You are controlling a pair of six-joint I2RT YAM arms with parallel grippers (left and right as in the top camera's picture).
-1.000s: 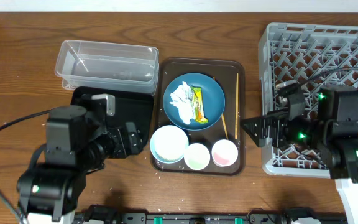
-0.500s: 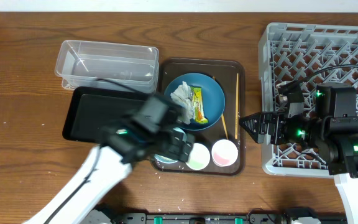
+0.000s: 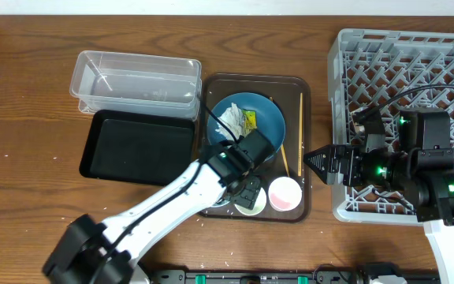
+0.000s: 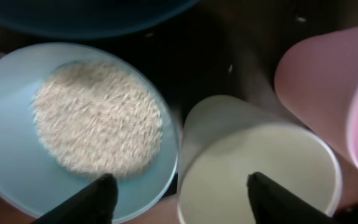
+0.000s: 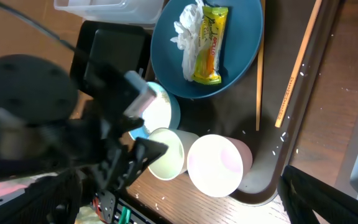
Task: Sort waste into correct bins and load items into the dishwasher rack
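My left gripper [image 3: 245,191] is open and empty, low over the brown tray. In the left wrist view its fingers [image 4: 188,202] straddle the gap between the pale blue bowl [image 4: 11,162], which holds rice [image 4: 95,118], and the green cup [image 4: 253,162]. The pink cup [image 3: 284,194] stands to the right. The blue plate [image 3: 272,118] holds the white tissue [image 3: 228,120] and the yellow-green wrapper [image 3: 251,128]. The chopsticks [image 3: 300,118] lie along the tray's right side. My right gripper [image 3: 315,162] is open and empty, between the tray and the grey rack [image 3: 400,63].
The clear tub [image 3: 136,79] and the black tray [image 3: 136,146] sit left of the brown serving tray [image 3: 307,87]. A few rice grains lie on the wood in front of the tray [image 5: 197,205]. The left arm crosses the tray's front left corner.
My left arm swung from the table's left side across the black tray and now hovers over the bowls. My right gripper stayed almost still.
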